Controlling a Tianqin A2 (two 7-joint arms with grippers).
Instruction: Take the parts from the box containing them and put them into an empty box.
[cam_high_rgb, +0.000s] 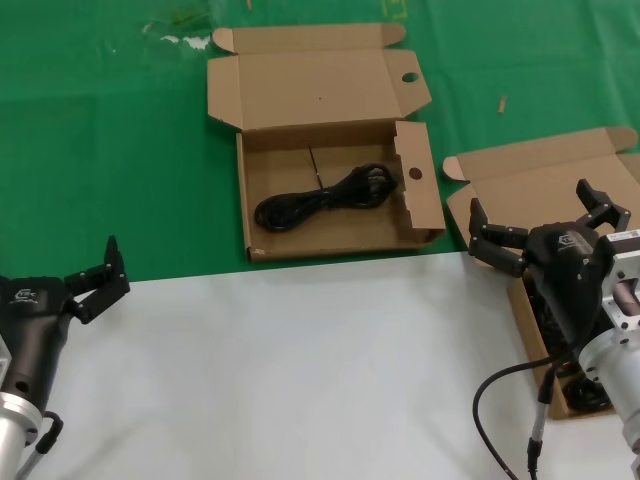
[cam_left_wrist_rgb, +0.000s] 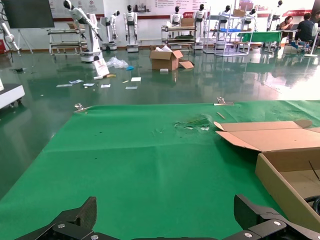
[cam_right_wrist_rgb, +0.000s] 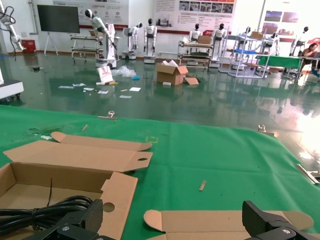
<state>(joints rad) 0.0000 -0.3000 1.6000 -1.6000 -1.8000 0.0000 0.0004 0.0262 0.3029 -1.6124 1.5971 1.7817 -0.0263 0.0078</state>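
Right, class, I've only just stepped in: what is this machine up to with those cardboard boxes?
A two-armed robot is moving black coiled power cords between brown cardboard mailer boxes on a green cloth. One black coiled cord already lies in the wide box with round holes in its flaps. The right claw hangs open and empty over the plain-lidded box, where more dark cords show beneath the arm. The left claw waits open at the near left, over the white surface.

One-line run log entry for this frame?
left end effector: open, idle near table edge | right end effector: open, empty, above plain-lid box | one cord in holed box
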